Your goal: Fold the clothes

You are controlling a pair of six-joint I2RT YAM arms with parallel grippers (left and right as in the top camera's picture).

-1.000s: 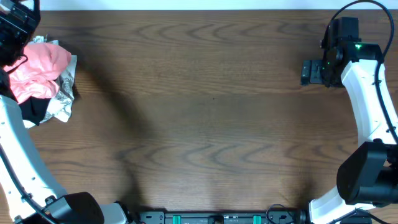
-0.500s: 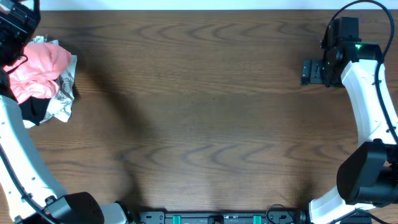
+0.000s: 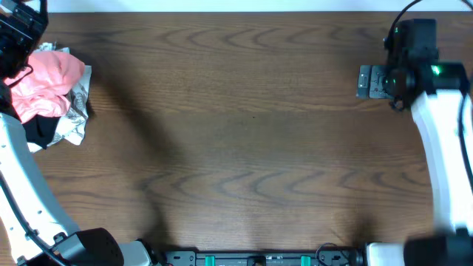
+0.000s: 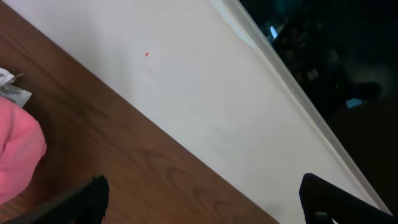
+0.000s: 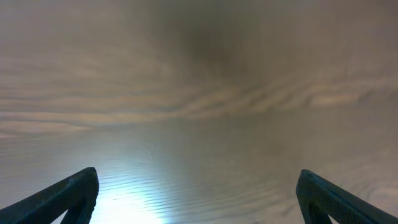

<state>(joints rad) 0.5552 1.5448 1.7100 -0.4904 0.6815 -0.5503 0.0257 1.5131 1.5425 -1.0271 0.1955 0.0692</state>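
The clothes (image 3: 46, 85) lie crumpled in a heap at the table's far left, a salmon-pink shirt on top. Its lettering is hidden in the folds. My left gripper (image 3: 18, 35) hangs over the heap's far edge, beside the table's back corner. In the left wrist view it stands open (image 4: 202, 208), with nothing between the fingers (image 4: 87, 198), and a pink fold (image 4: 17, 155) shows at the left. My right gripper (image 3: 370, 81) is at the far right, well away from the clothes. It is open (image 5: 199, 208) over bare wood, its dark fingertips (image 5: 74, 194) wide apart.
Under the pink shirt lie a black garment (image 3: 41, 131) and a grey-and-white patterned one (image 3: 76, 111). The brown wooden table (image 3: 244, 148) stretches between the two arms. A white panel stands beyond its back edge.
The right arm has shifted a little toward the back edge and looks larger and blurred. The left arm and the heap of clothes have not moved.
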